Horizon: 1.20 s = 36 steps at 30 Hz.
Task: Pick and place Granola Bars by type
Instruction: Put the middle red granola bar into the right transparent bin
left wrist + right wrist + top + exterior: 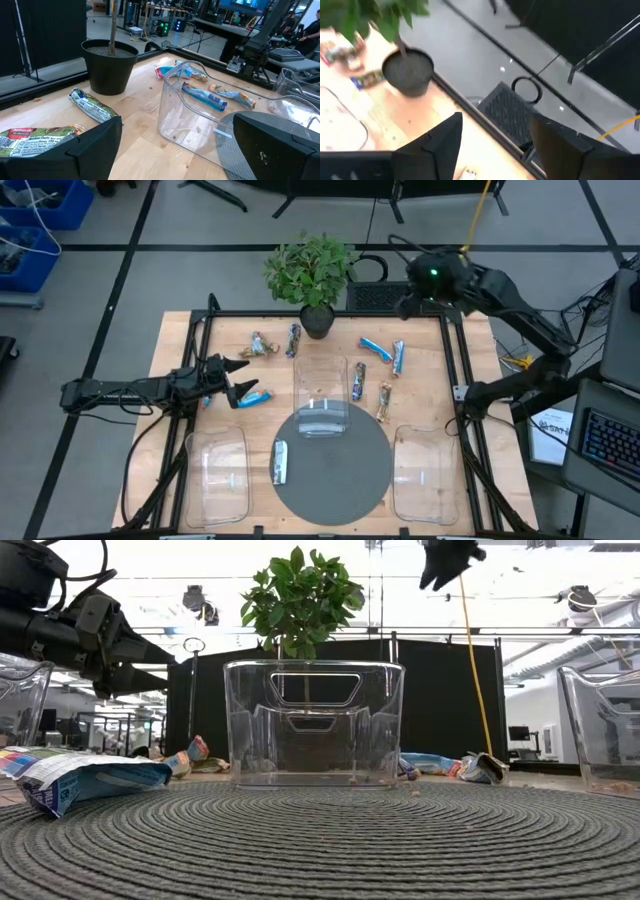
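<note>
Two claws spread empty, left claw [236, 380] low beside a blue bar [252, 396] near the tabletop's [430, 375] left edge, right claw [408, 304] raised above its far edge.

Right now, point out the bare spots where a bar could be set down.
Free: the round grey mat between the wrapped bar and the right tray, and bare wood between the potted plant and the blue bars. Crowded: beside the left gripper.

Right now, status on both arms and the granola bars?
Left gripper open, low over the table's left, empty, beside a blue bar. Right gripper raised at the back right corner, empty. Granola bars mostly loose on wood. Nothing blocking.
</note>
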### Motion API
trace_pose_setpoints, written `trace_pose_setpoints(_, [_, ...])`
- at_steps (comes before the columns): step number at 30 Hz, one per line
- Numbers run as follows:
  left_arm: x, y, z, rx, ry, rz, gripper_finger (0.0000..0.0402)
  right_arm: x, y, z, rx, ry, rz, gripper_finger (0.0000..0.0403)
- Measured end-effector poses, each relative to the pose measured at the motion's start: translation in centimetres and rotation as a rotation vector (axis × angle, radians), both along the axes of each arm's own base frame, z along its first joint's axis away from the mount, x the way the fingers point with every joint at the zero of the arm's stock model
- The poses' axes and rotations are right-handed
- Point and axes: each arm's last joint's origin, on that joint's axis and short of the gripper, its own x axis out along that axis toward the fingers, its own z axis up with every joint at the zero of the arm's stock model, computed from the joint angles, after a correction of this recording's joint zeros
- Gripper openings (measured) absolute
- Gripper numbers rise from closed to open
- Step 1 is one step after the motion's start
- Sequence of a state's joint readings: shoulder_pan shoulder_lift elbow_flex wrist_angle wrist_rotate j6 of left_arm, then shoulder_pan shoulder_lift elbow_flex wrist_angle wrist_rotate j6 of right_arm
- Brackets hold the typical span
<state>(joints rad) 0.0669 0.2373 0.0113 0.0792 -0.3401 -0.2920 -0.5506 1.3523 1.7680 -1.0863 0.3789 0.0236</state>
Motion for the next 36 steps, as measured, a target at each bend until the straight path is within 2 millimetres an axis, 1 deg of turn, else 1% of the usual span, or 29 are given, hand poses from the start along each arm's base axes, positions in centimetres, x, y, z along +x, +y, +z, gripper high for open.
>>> trace_pose_setpoints(7, [0.0, 0.0, 0.0, 0.000, 0.000, 0.000, 0.0379, 1.5, -2.5, -2.8, 0.112, 0.139, 0.011, 0.0296])
trace_pose_setpoints(10, [0.0, 0.0, 0.0, 0.000, 0.000, 0.000, 0.0379, 2.4, -3.4, -4.2, 0.174, 0.187, 0.021, 0.0313])
trace_pose_setpoints(14, [0.0, 0.0, 0.0, 0.000, 0.000, 0.000, 0.0379, 3.8, -4.6, -6.0, 0.238, 0.229, 0.030, 0.0319])
trace_pose_setpoints(20, [0.0, 0.0, 0.0, 0.000, 0.000, 0.000, 0.0379, 5.7, -6.0, -8.5, 0.293, 0.287, 0.019, 0.0315])
trace_pose_setpoints(24, [0.0, 0.0, 0.0, 0.000, 0.000, 0.000, 0.0379, 6.4, -6.5, -9.6, 0.319, 0.301, 0.001, 0.0314])
trace_pose_setpoints(28, [0.0, 0.0, 0.0, 0.000, 0.000, 0.000, 0.0379, 6.2, -6.5, -10.3, 0.287, 0.257, -0.045, 0.0314])
trace_pose_setpoints(32, [0.0, 0.0, 0.0, 0.000, 0.000, 0.000, 0.0379, 4.9, -5.6, -11.1, 0.264, 0.176, -0.082, 0.0314])
trace_pose_setpoints(36, [0.0, 0.0, 0.0, 0.000, 0.000, 0.000, 0.0379, 3.2, -4.3, -13.2, 0.262, 0.128, -0.112, 0.0313])
